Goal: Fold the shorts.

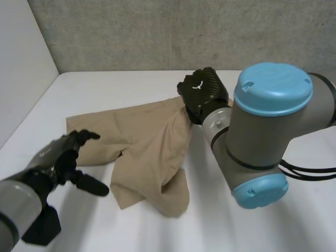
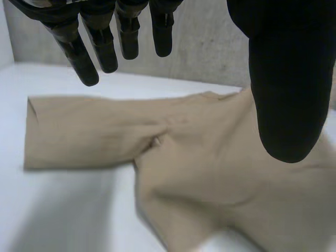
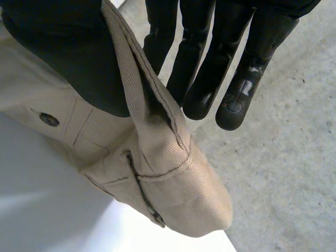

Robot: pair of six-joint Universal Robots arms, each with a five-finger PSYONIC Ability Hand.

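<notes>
We judge the folding to be barely begun. The shorts (image 1: 142, 152) lie mostly spread on the table (image 1: 115, 231), and we see no clean fold in them yet: both legs are apart, and neither is laid over the other. All the real folding is left to do, as far as we can tell.

The right hand (image 1: 202, 92) is at the far end of the shorts, by the waist. In the right wrist view we see the waistband (image 3: 157, 113) caught between the thumb (image 3: 68, 58) and the straight fingers (image 3: 202, 79), so we read this hand as pinching the cloth and raising that end off the table. A small dark button (image 3: 49, 119) shows on the fabric just below the grip.

The left hand (image 1: 60, 155) hovers near the left leg, apart from the cloth. Its fingers are straight and spread and it holds nothing.

The shorts are plain tan cloth. The left leg (image 2: 79, 131) lies flat and fairly smooth. The other leg points toward us and looks rumpled, with soft creases running up to the lifted waist. The cloth looks limp and likely to sag where it is not held.
</notes>
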